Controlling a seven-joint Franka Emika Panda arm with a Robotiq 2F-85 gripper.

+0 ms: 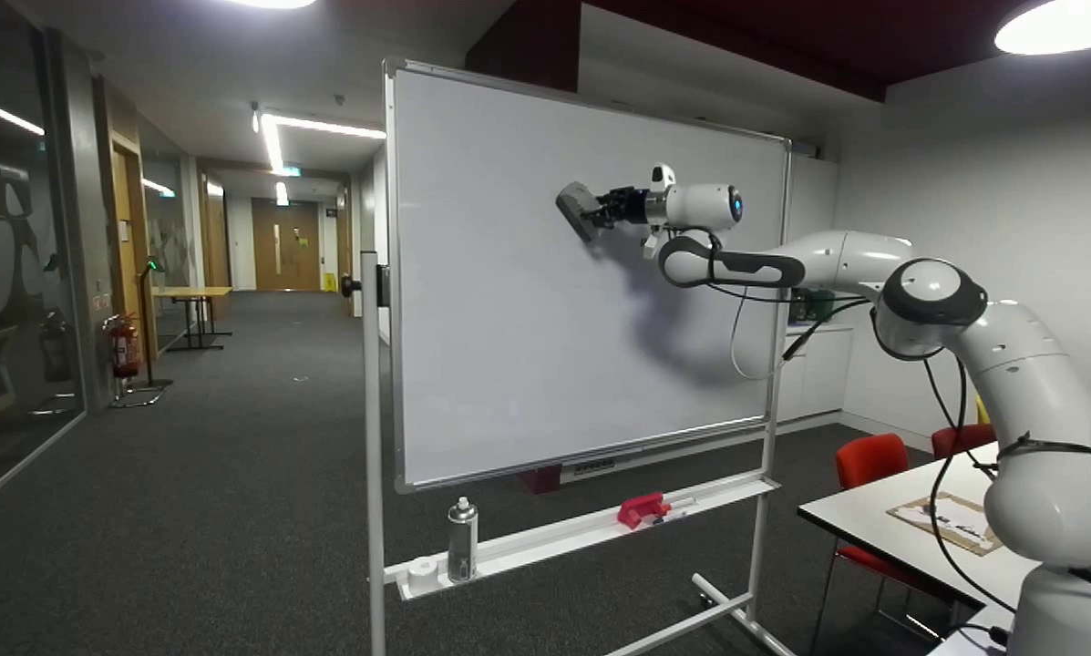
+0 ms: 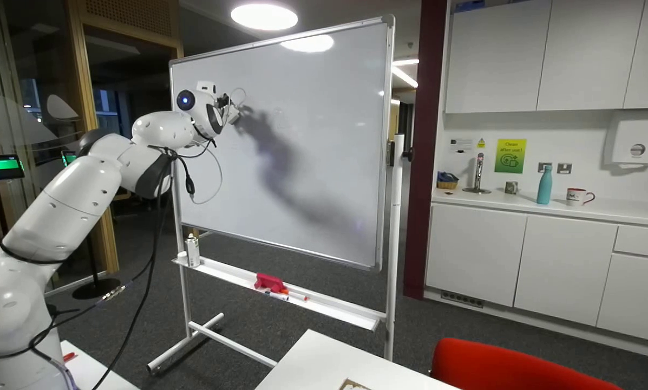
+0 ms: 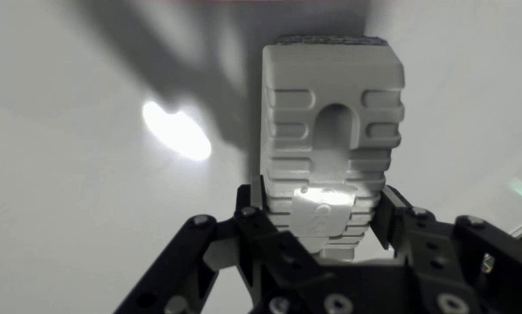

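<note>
In an exterior view, a spray can (image 1: 462, 544) stands on the ledge (image 1: 554, 539), a tilted grey eraser (image 1: 578, 210) is up before the whiteboard (image 1: 509, 319) (contact unclear), its sides pinched by the claw (image 3: 323, 198), and a red object (image 1: 638, 512) rests farther right on the ledge.

Matt, ridged plastic was seen on the eraser (image 3: 330, 139), interrupted by a glossy label (image 3: 324, 218); its pad (image 3: 330, 40) was seen as rough, felt-like fibre. Shiny metal screws (image 3: 279, 304) were set into the matt jaws. Light was mirrored by the smooth, glossy whiteboard (image 2: 329, 108), framed in satin metal.
</note>
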